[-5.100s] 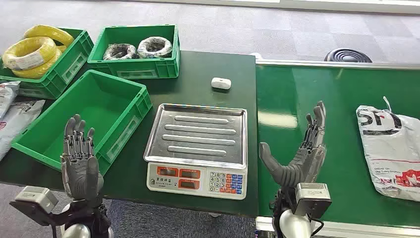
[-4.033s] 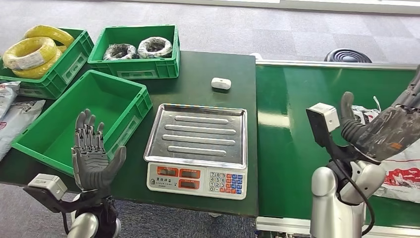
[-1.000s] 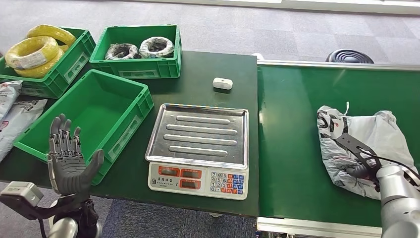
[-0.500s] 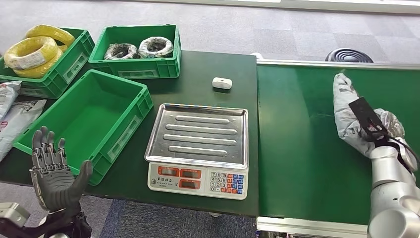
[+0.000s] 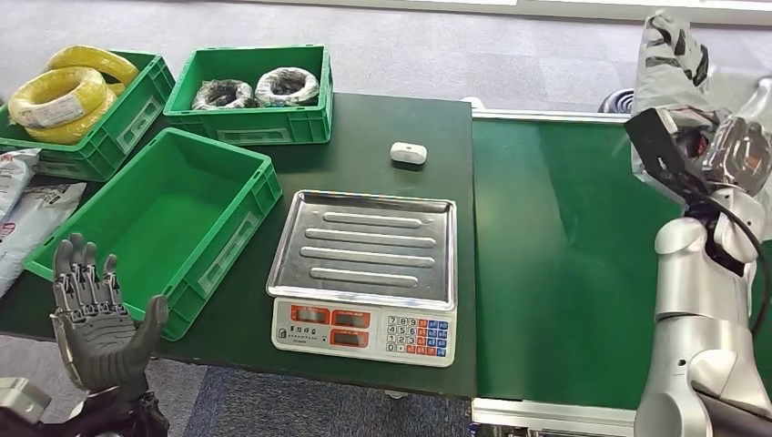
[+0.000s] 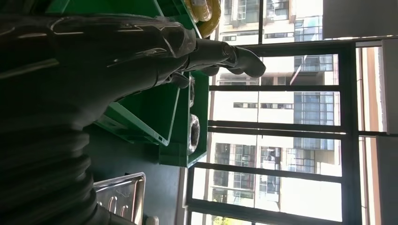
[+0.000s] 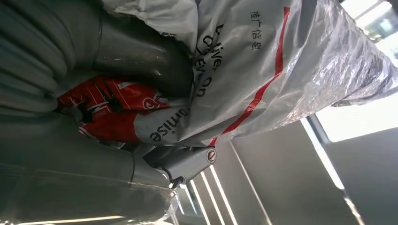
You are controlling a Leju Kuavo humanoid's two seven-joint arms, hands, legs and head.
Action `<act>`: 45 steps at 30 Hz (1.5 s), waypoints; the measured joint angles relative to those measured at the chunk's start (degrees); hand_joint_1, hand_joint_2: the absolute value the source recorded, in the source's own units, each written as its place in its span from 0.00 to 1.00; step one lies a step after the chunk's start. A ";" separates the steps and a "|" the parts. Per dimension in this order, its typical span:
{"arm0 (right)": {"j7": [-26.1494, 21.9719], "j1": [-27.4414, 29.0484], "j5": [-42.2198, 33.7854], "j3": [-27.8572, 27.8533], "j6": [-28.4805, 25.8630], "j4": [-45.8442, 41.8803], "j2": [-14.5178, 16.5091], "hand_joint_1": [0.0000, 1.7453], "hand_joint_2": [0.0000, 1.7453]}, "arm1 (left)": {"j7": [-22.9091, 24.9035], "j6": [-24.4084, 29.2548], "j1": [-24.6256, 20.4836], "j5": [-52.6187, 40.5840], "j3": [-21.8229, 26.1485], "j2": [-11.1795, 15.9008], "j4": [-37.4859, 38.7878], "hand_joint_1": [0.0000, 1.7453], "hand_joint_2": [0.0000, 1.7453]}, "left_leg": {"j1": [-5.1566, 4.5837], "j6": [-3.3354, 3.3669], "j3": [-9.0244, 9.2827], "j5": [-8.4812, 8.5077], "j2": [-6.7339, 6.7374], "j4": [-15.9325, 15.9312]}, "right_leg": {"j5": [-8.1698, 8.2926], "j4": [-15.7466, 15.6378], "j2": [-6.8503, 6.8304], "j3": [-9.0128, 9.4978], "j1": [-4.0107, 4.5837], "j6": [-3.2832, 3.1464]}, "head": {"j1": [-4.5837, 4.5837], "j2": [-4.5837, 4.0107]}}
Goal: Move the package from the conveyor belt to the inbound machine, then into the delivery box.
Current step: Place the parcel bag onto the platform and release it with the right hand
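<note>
Head view shows the right hand [image 5: 736, 150] raised high over the far right end of the conveyor belt [image 5: 564, 264], clutching the package [image 5: 672, 56], a soft grey mailer bag that stands up above the hand, clear of the belt. The right wrist view confirms the hold: the thumb [image 7: 141, 58] presses into the crumpled plastic, with the printed grey and red film bunched around the hand. The left hand [image 5: 96, 319] hovers at the near left corner of the worktop [image 5: 364, 155], fingers spread and holding nothing, just beside the empty green box [image 5: 155, 228]. The scale [image 5: 364, 273], which I take to be the inbound machine, sits on the worktop between that box and the belt, its steel tray bare. The carry across is where things could fail, I judge. The bag is limp and slick, held by a fold rather than by its bulk, so it may slide through the fingers as the arm swings left. Its loose end could also droop, catch the belt's edge or the scale's rim, and drag. Set down off-centre, it might hang over the keypad or slip off the tray. A small white object [image 5: 408, 152] lies behind the scale, and a low sweep could knock it.
</note>
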 joint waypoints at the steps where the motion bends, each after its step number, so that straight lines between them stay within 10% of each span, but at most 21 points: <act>1: 0.62 0.50 0.44 2.04 0.23 -2.60 0.75 1.00 1.00 | 0.13 0.00 -0.27 -0.06 -0.15 -0.11 0.03 0.00 1.00 | 0.00 0.00 0.00 0.00 0.02 0.00 | 0.00 0.00 0.02 -0.01 0.00 0.00 | 0.00 0.00; 18: -1.56 2.03 0.92 12.74 3.61 -13.41 4.64 1.00 1.00 | 0.90 -1.18 -1.59 -0.53 -0.67 -0.81 0.52 0.00 1.00 | -0.05 0.01 -0.05 0.00 0.03 -0.02 | 0.01 0.00 0.02 0.03 -0.05 0.00 | 0.02 0.00; 30: -8.92 2.35 -9.12 38.91 11.78 -10.22 19.67 0.99 1.00 | 2.36 -0.96 -9.75 -0.63 -2.85 -1.79 6.69 0.00 1.00 | 0.05 -0.05 0.05 0.03 0.23 -0.04 | -0.01 0.15 0.28 -0.09 0.05 -0.04 | 0.02 0.00; 45: -10.36 11.59 -14.91 46.39 12.79 -13.73 20.82 0.99 1.00 | 2.34 -0.61 -9.67 -0.11 -2.63 -1.72 6.85 0.00 1.00 | 0.01 -0.03 -0.04 0.02 0.09 -0.04 | 0.00 0.01 0.22 -0.09 0.01 -0.01 | 0.03 0.00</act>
